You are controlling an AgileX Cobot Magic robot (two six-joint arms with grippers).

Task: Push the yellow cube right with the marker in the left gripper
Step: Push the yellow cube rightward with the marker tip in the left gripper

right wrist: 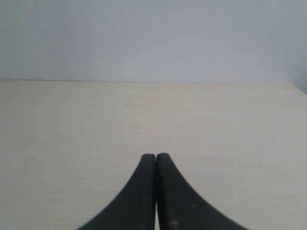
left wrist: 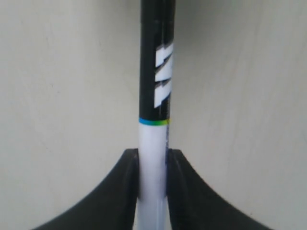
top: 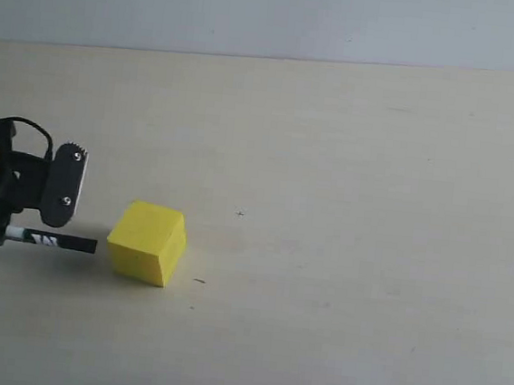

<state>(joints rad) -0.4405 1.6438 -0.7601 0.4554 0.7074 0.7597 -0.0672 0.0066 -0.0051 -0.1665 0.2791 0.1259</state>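
The yellow cube [top: 147,241] rests on the table in the lower left of the exterior view. My left gripper [top: 17,224] is at the far left edge, shut on the marker [top: 52,240], which lies level and points right. The marker's black tip stops just short of the cube's left face; a thin gap shows. In the left wrist view the marker [left wrist: 155,96] runs straight out from between the gripper [left wrist: 152,155], white barrel clamped, black printed part ahead; the cube is out of that view. My right gripper [right wrist: 156,158] is shut on nothing, over bare table.
The pale table [top: 345,219] stretches right of the cube, with a grey wall [top: 274,12] behind its far edge. A few tiny dark specks [top: 239,214] mark the surface.
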